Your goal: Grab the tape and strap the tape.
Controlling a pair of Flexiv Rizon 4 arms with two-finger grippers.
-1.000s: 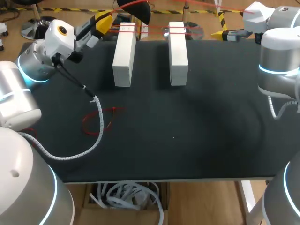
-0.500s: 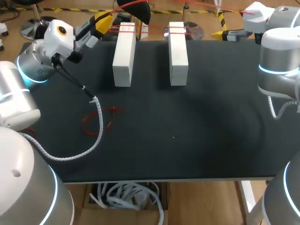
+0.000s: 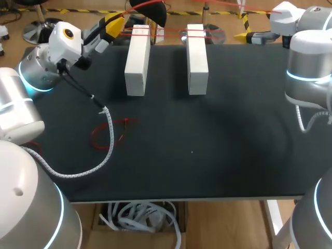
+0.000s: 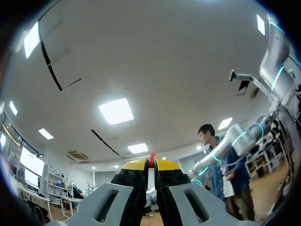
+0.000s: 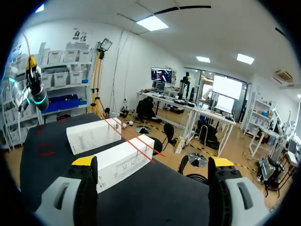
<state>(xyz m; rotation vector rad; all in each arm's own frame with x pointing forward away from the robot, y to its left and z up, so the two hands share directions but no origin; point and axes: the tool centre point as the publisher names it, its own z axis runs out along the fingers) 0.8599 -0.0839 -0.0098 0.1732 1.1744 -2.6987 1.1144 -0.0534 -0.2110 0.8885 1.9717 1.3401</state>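
Two white blocks, one on the left and one on the right, lie side by side at the table's back. Red tape runs across their far ends. My left gripper hovers to the left of the left block's far end, shut on a bit of the red tape that shows between its tips. My right gripper stands open at the back right edge with nothing between its fingers. In its wrist view both blocks lie ahead, crossed by the tape's two strands.
A loose red loop lies on the black table at the left, partly under my left arm's white spiral cable. The same loop shows in the right wrist view to the left of the blocks.
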